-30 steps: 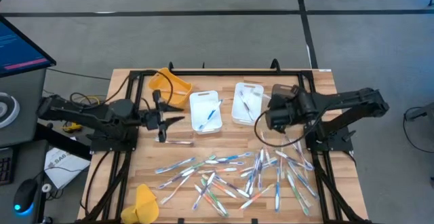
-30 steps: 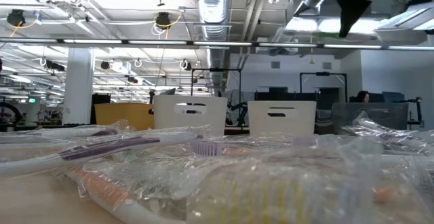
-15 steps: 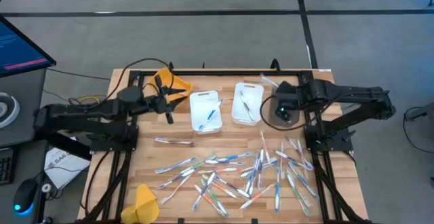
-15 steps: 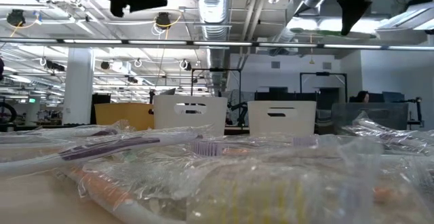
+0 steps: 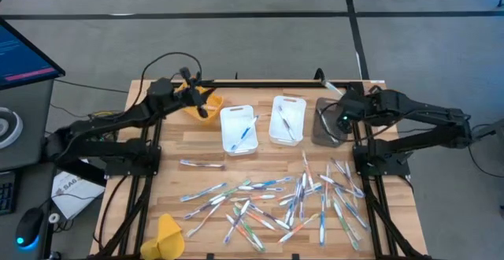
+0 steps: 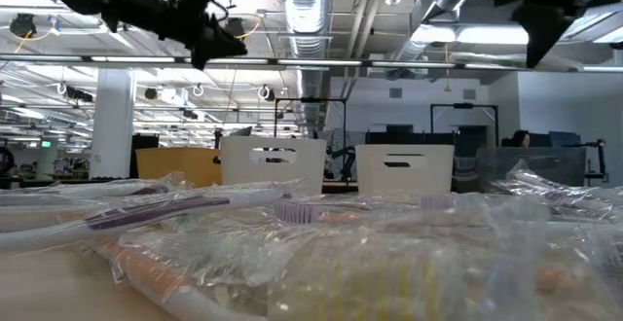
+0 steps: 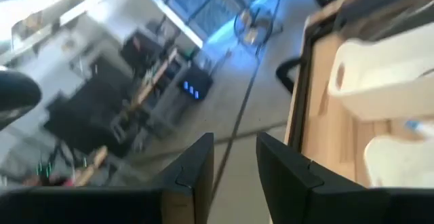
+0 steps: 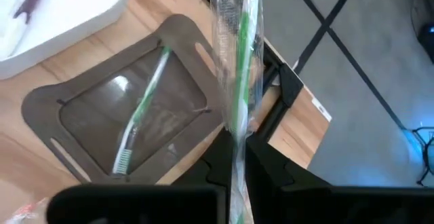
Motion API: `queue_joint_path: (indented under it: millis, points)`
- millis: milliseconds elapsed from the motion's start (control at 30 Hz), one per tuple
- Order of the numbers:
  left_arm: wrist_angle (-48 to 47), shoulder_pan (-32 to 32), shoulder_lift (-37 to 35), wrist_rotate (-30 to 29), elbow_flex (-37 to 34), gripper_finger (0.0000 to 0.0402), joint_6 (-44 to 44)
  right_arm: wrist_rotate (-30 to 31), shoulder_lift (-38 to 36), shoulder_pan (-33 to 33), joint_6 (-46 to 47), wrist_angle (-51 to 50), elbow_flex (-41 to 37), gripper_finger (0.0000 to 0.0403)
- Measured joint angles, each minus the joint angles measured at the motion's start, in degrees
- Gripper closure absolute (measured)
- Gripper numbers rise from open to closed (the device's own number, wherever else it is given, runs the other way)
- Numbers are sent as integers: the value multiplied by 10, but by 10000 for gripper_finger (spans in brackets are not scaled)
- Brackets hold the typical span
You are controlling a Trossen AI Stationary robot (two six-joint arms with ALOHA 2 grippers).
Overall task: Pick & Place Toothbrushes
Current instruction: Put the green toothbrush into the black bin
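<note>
Several wrapped toothbrushes (image 5: 291,201) lie loose on the wooden table's near half, and one (image 5: 201,163) lies apart at the left. My right gripper (image 8: 234,163) is above the dark tray (image 8: 81,95), shut on a green-accented toothbrush in a clear wrapper (image 8: 237,54). Another green toothbrush (image 8: 142,115) lies inside that tray. My left gripper (image 7: 234,163) hovers level over the yellow tray (image 5: 206,96) at the far left. It is open by a narrow gap, with nothing showing between its fingers. My right gripper pinches the wrapped toothbrush's handle (image 8: 236,139) between its two fingers, coming slanting down from above. The toothbrush runs out past the fingertips toward the table's far edge (image 5: 331,88), lifted clear above the dark tray.
Two white trays (image 5: 238,128) (image 5: 287,120), each holding toothbrushes, stand between the yellow and dark trays. A yellow object (image 5: 168,235) lies at the near left edge. A black frame (image 5: 260,81) runs along the table's far edge.
My left gripper has swung from the table's left middle toward the far edge, over the yellow tray, tipping from a slant to nearly level. My right gripper has carried the wrapped toothbrush toward the far right, from beside the white tray to over the dark tray.
</note>
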Motion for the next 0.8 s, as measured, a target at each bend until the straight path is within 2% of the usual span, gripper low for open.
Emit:
queue_joint_path:
  millis: [267, 567, 800]
  points:
    - [-26, 45, 42, -1, 0, 298, -59, 11, -39, -40, -64, 34, -1, 384]
    - [-152, 45, 47, 0, 0, 298, -72, 9, -38, -55, -91, 45, -1, 379]
    - [-300, 45, 47, 0, 0, 298, -139, 9, -40, -55, -96, 44, -1, 387]
